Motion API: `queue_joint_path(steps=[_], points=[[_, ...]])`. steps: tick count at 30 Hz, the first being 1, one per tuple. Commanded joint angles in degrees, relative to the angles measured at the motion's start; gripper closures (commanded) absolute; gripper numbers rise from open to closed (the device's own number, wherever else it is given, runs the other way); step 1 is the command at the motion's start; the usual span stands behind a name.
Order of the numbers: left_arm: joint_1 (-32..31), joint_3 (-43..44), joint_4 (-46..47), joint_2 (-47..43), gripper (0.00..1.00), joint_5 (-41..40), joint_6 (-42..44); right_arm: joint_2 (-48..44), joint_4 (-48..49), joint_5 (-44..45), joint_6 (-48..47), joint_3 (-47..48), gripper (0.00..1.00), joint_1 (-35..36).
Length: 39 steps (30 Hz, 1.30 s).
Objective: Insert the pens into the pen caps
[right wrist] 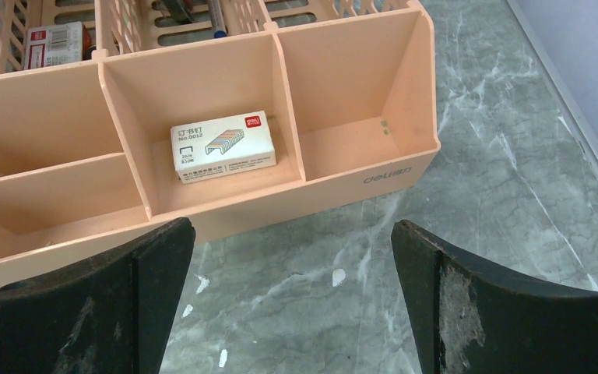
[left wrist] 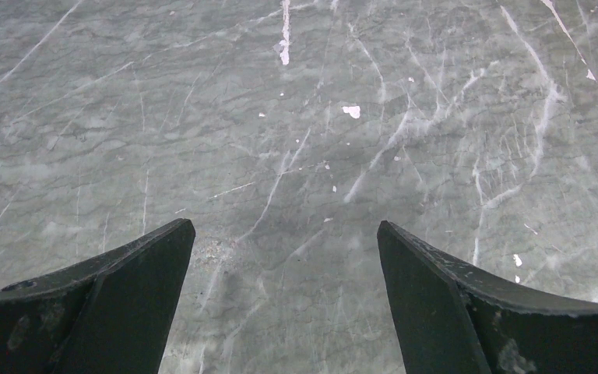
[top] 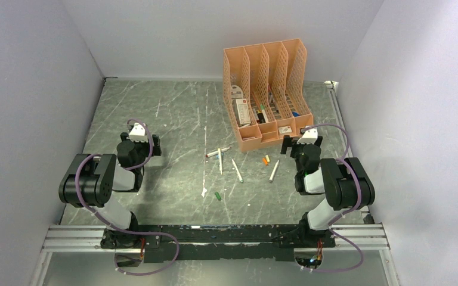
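Plainly, a peach lattice organiser (top: 256, 141) stood at the far right of the grey marbled tabletop (top: 173, 113). A small box of staples (right wrist: 223, 146) lay in one of its front compartments, and its front wall filled the view just ahead of the right tool (right wrist: 292, 234). Both arms sat folded, elbows drawn back towards their bases, wrists low and pointing away. The right tool's jaws stood wide with nothing between them. The left tool (left wrist: 284, 234) gaped just as wide over bare marble, well to the left of everything. Four slim white pens (top: 237, 170) lay loose on the tabletop between the two arms, near the organiser's front, at differing angles, their tips too small to judge. An orange cap (top: 266, 159) lay just beside the rightmost pen, and a green cap (top: 217, 195) lay apart, nearer the arm bases.
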Motion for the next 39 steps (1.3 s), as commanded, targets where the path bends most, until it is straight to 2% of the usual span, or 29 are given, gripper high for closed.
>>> queue_joint_path(steps=[1, 9, 11, 14, 17, 20, 24, 26, 29, 33, 34, 35, 36, 37, 39], points=[[0.4, 0.8, 2.0, 0.3, 0.01, -0.6, 0.4, 0.4, 1.0, -0.1, -0.5, 0.6, 0.0, -0.4], [0.4, 0.8, 2.0, 0.3, 0.01, -0.6, 0.4, 0.6, 0.0, 0.1, 0.2, 1.1, 0.0, -0.7], [0.4, 0.8, 2.0, 0.3, 0.01, -0.7, 0.3, -0.9, -0.7, 3.1, 0.9, 1.3, 0.0, -0.7], [0.4, 0.8, 2.0, 0.2, 0.01, -0.6, 0.4, -10.8, -15.6, 4.0, 1.4, 5.5, 0.0, -0.7], [0.4, 0.8, 1.9, 0.3, 0.01, -0.7, 0.3, -20.8, -19.4, 1.3, 3.0, 6.3, 0.0, -0.3], [0.4, 0.8, 2.0, 0.3, 0.01, -0.6, 0.4, -28.9, -27.9, -3.8, 4.7, 8.2, 0.0, 0.0], [0.4, 0.8, 1.9, 0.3, 0.01, -0.6, 0.4, -35.4, -38.2, -14.9, 9.7, 11.6, 0.0, 0.2], [0.4, 0.8, 1.9, 0.3, 0.01, -0.7, 0.4, -37.1, -46.2, -13.8, 21.3, 13.6, 0.0, 0.2], [0.4, 0.8, 1.9, 0.3, 0.01, -0.6, 0.3, -37.2, -58.0, -16.7, 20.5, 17.9, 0.0, 0.2], [0.4, 0.8, 1.9, 0.3, 0.01, -0.5, 0.4, -43.2, -64.0, -12.0, 25.9, 17.1, 0.0, 0.1], [0.4, 0.9, 1.9, 0.3, 0.01, -0.6, 0.3, -44.8, -65.3, -10.5, 27.5, 16.7, 0.09, 0.2], [0.4, 0.9, 1.8, 0.3, 0.01, -0.5, 0.4, -46.1, -66.9, -8.1, 29.7, 16.3, 0.25, 0.2], [0.4, 0.9, 1.8, 0.3, 0.01, -0.5, 0.4, -47.0, -67.9, -6.7, 31.5, 15.4, 0.35, 0.2], [0.4, 0.9, 1.8, 0.3, 0.01, -0.6, 0.4, -47.2, -68.5, -6.0, 33.1, 14.6, 0.4, 0.2], [0.4, 0.9, 1.8, 0.3, 0.01, -0.6, 0.4, -46.1, -69.7, -6.8, 34.4, 13.2, 0.4, 0.2]])
